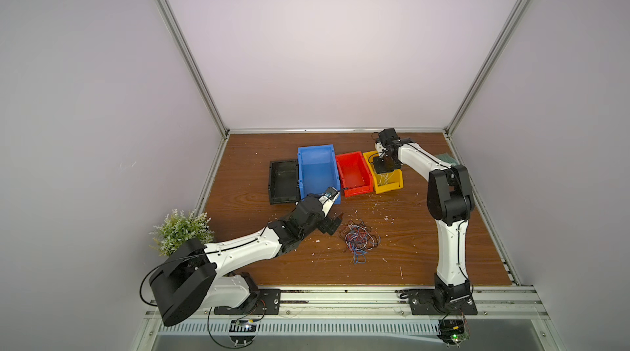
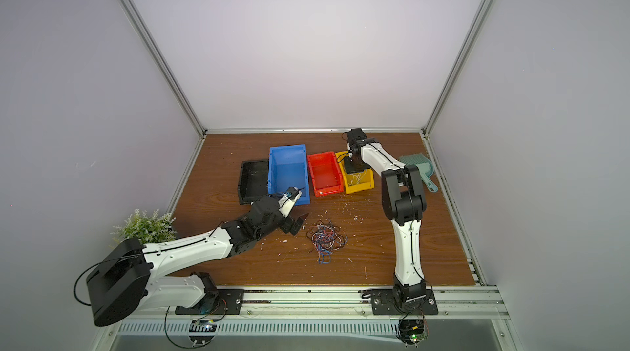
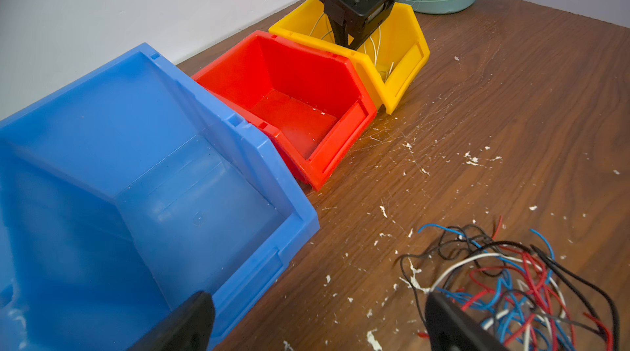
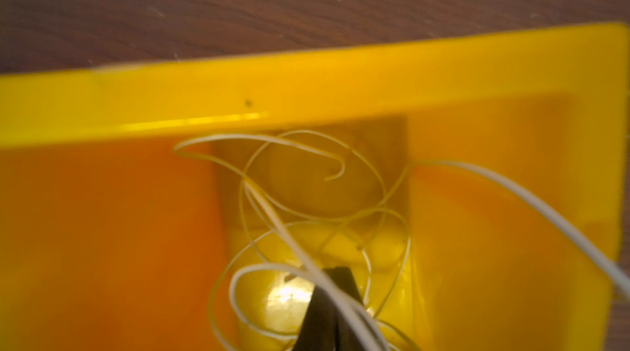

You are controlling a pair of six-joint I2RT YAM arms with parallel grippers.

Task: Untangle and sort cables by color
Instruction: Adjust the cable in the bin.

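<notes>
Just below the middle of both top views, the tangle of cables point(image 1: 359, 240) point(image 2: 325, 240) lies on the brown desk point(image 1: 426, 257). Its blue, red, white and black strands are looped together, with white flecks scattered around it. The left fingers point(image 1: 328, 227) hover just to the left of the heap, spread wide and holding nothing. In the left wrist view one fingertip point(image 3: 453, 325) shows in front of the strands.

Higher in the frame four bins stand close side by side in a row: black bin point(image 1: 283, 180), blue bin point(image 1: 315, 158), red bin point(image 1: 349, 155) and yellow bin point(image 1: 388, 189). The right fingers point(image 3: 342, 34) reach down into the yellow bin, where a few white cables point(image 4: 306, 230) curl on its floor. Their tips point(image 4: 327, 308) look drawn together and one white strand runs across them; whether it is pinched or only lying there cannot be told.

A pale green dustpan and brush point(image 2: 419, 168) lies to the right of the bins, and a small plant point(image 1: 180, 230) stands at lower left.
</notes>
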